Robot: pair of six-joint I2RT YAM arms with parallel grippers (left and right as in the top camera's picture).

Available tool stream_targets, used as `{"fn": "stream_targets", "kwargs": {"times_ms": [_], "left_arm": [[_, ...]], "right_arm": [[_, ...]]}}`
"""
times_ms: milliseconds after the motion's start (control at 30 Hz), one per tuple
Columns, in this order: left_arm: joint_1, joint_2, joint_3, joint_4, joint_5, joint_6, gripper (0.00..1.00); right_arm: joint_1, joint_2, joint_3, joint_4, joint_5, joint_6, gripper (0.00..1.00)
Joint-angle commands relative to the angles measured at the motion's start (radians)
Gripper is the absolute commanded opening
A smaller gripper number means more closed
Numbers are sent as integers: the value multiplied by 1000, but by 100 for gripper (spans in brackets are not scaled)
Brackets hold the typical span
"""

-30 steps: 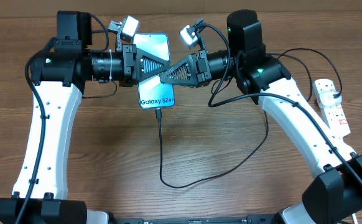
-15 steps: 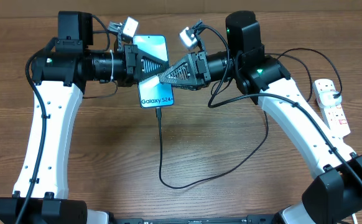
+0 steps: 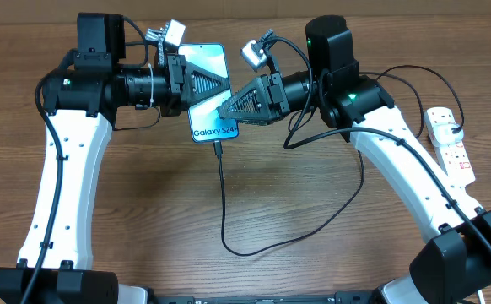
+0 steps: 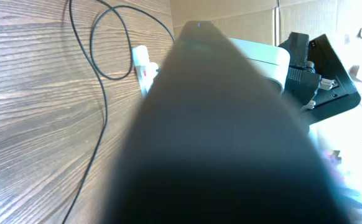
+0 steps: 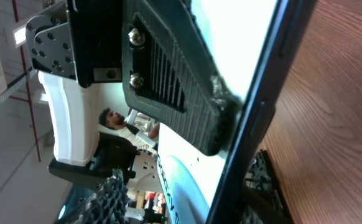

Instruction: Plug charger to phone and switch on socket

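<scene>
The phone with its light blue "Galaxy S24+" screen is held above the table, tilted. My left gripper is shut on its left side; in the left wrist view the phone's dark edge fills the frame. My right gripper is open, with its fingers spread either side of the phone's right edge. The charger, a thin black cable, hangs from the phone's lower end, loops over the table and runs right. The socket, a white power strip, lies at the far right.
The cable's loop lies near the front middle of the wooden table. More black cable curls on the table in the left wrist view. Both white arms flank the middle.
The phone has shifted slightly right and turned a little, its lower end swinging right with the plugged cable. The right gripper has opened.
</scene>
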Motion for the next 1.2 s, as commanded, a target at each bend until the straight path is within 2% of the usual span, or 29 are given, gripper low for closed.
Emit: {"fn": "stream_targets", "kwargs": {"times_ms": [0, 100, 167, 233, 433, 600, 767, 833, 1000, 1067, 1167], "left_arm": [[-13, -13, 4, 10, 76, -25, 4], [-14, -13, 4, 11, 79, -26, 4], [-14, -13, 4, 13, 79, -26, 4], [-14, -13, 4, 16, 79, -26, 4], [-14, -13, 4, 18, 56, -25, 6], [-13, -13, 4, 18, 11, -25, 27], [-13, -13, 4, 17, -37, -22, 64], [-11, -13, 4, 16, -81, -21, 75], [-10, -13, 4, 16, -241, -21, 88], [-10, -13, 4, 15, -296, -22, 93], [0, -13, 4, 16, -331, -21, 96]], "right_arm": [[5, -11, 12, 5, -18, -10, 48], [5, -11, 12, 5, -18, -10, 41], [5, -11, 12, 5, -15, -10, 27], [5, -11, 12, 6, -15, -10, 19], [5, -11, 12, 5, -1, -10, 5], [5, -11, 12, 5, -1, -10, 4], [5, -11, 12, 5, 0, -10, 4], [5, -11, 12, 5, 1, -10, 4], [5, -11, 12, -42, 76, -19, 4], [5, -9, 10, -100, 144, -63, 4], [5, -7, 9, -247, 295, -142, 4]]}}
